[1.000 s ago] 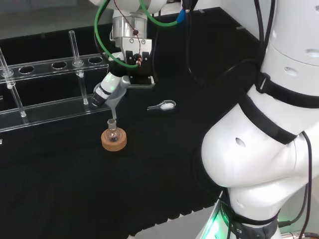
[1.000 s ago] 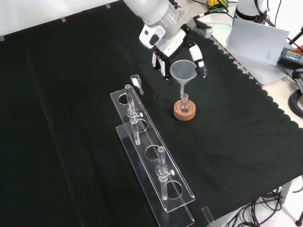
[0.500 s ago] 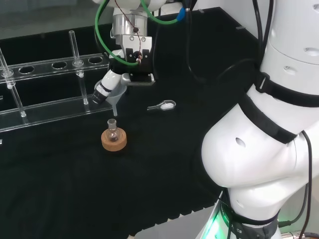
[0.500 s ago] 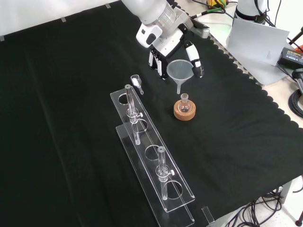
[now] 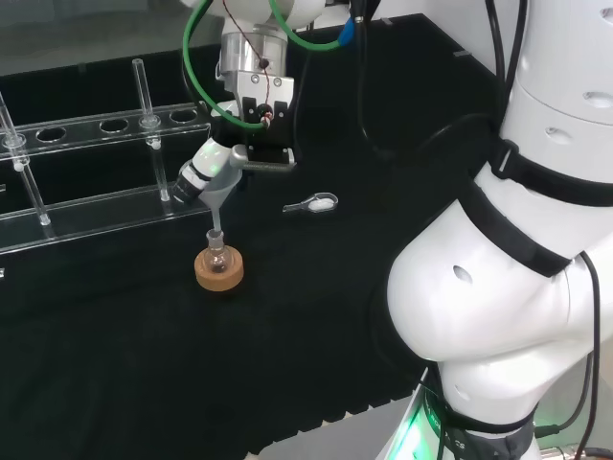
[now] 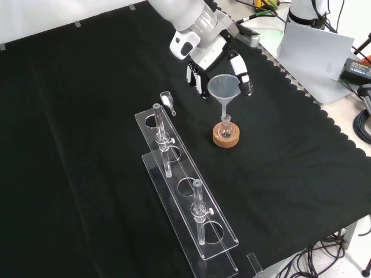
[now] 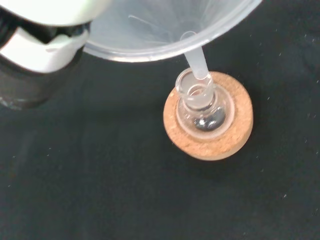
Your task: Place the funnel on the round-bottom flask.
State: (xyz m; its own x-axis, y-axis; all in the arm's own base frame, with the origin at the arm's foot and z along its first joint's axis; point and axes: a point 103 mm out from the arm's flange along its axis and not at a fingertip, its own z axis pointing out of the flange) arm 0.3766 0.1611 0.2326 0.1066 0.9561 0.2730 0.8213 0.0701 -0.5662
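The black and white hand (image 6: 223,63) holds a translucent plastic funnel (image 6: 224,88) by its wide cone, with fingers (image 6: 243,75) curled round the rim on either side. In the head view the hand (image 5: 206,172) sits just in front of the clear acrylic test-tube rack (image 5: 86,182), and the funnel (image 5: 218,195) hangs below it, tilted, with its stem pointing down.

The small clear round-bottom glass flask (image 6: 225,128) stands upright in a round cork ring stand (image 6: 225,136) on the table covered with black cloth (image 6: 87,116). In the wrist view the tip of the funnel (image 7: 165,25) stem meets the open mouth of the flask (image 7: 200,102), right at the rim of the neck; whether it has gone inside is hard to tell. The cork ring (image 7: 207,117) encircles the flask's bulb, which has something dark at its bottom.

In the front view the rack (image 6: 185,191) lies to the left of the flask and carries glass test tubes (image 6: 198,211). A small clear scoop (image 5: 314,202) lies on the cloth to the right of the funnel in the head view, well apart from the flask (image 5: 218,257).
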